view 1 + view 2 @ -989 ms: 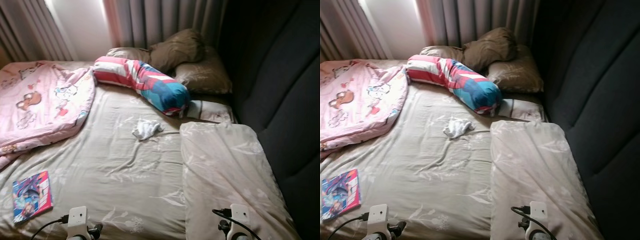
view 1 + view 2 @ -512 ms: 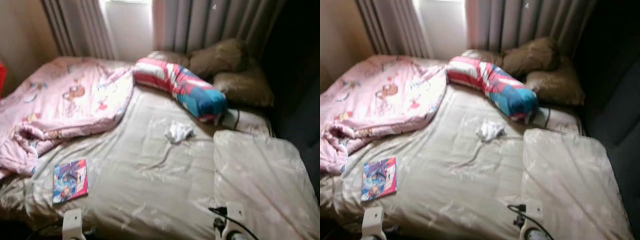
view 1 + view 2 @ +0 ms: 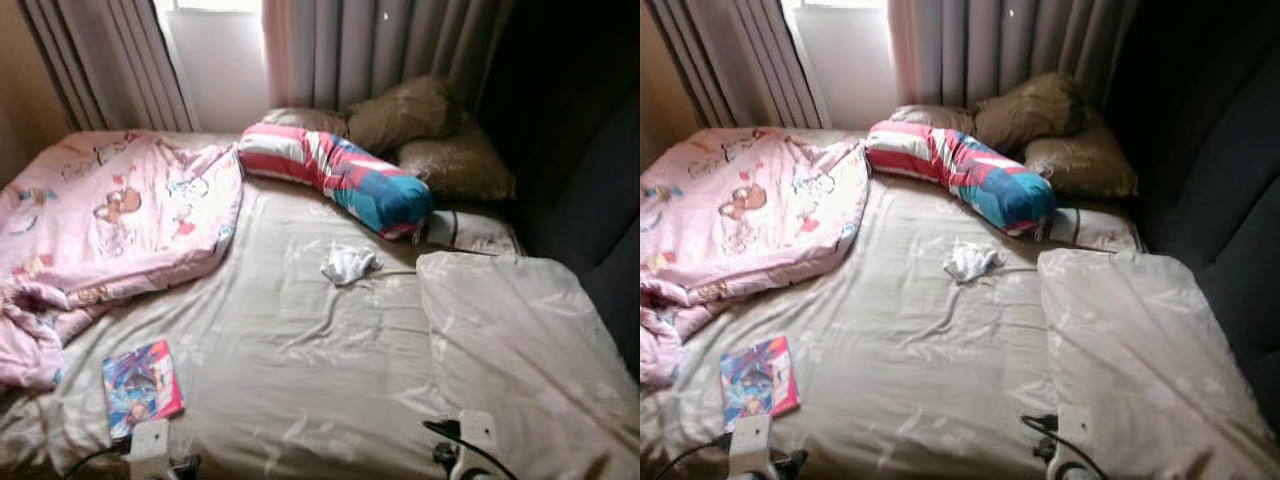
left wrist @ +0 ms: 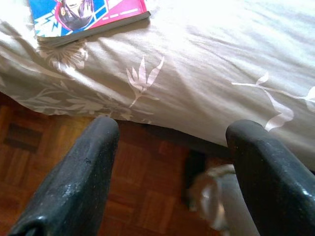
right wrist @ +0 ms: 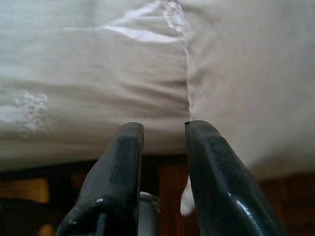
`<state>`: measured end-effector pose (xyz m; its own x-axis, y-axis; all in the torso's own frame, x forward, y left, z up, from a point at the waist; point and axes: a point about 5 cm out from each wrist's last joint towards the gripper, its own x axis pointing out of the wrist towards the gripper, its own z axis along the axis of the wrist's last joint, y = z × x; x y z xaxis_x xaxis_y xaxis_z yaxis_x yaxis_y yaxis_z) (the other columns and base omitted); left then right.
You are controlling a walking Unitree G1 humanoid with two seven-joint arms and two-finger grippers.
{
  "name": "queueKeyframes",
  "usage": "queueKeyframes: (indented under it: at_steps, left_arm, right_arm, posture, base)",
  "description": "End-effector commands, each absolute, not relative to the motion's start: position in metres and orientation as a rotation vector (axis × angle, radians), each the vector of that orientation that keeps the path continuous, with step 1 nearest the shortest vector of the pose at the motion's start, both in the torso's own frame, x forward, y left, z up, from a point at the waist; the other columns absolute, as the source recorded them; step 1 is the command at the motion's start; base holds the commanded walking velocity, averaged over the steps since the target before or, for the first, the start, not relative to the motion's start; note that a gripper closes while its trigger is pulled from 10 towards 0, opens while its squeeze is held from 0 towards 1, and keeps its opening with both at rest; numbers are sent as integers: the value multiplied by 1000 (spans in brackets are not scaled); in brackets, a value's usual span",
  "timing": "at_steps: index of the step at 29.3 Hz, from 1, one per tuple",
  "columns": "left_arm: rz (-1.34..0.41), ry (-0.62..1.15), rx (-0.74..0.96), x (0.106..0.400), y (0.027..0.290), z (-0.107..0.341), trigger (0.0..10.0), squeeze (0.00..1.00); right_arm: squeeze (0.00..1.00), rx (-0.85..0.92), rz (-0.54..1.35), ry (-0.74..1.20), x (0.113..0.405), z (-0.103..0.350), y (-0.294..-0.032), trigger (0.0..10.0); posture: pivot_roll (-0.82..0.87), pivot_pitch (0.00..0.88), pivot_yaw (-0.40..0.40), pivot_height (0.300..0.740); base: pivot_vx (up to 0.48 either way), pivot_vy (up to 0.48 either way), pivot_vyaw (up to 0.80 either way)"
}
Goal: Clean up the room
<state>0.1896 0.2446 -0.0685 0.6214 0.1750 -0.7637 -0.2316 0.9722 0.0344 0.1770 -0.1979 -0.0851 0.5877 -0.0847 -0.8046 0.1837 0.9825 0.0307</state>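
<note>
While both hands hang low at the near edge of the bed [image 3: 300, 390], neither holds anything: the left hand [image 4: 170, 169] has its fingers spread wide over the wooden floor [image 4: 142, 196], and the right hand [image 5: 165, 162] has its fingers nearly together with a narrow gap left between them.

Item 1, book [image 3: 142, 386]: thin, with a bright cartoon cover in pink and blue, lying flat on the sheet near the bed's near left corner, just beyond the left hand. Likely light and fairly stiff, with a glossy cover that may slip; best taken by pinching the edge nearest the bed's rim.

Item 2, white cloth [image 3: 349, 264]: small and crumpled, mid-bed, just before the bolster. Likely soft and very light; a pinch on the raised bunch should do.

Item 3, pink blanket [image 3: 110, 215]: printed with cartoon figures, heaped on the left side. Probably bulky and limp, needing both hands.

Item 4, bolster [image 3: 335, 180]: long, striped red, white and blue, lying slantwise before the brown pillows [image 3: 430, 140]. Soft; hold around its middle.

Item 5, beige pillow [image 3: 520, 350]: flat on the right side, near the right hand.
</note>
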Motion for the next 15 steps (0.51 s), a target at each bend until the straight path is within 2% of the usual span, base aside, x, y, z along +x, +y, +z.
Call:
queueKeyframes:
  at_steps: [1, 15]
  left_arm:
    - [246, 880, -70, 188, 249, -69, 10000, 0]
    - [244, 880, -72, 187, 249, -69, 10000, 0]
  right_arm:
    - [0, 119, -137, 916, 184, -83, -193, 10000]
    - [0, 118, -141, 943, 175, -86, -198, 10000]
  posture:
    - [96, 0, -31, 740]
    - [99, 0, -31, 740]
  base:
    - [0, 360, 0]
    - [0, 359, 0]
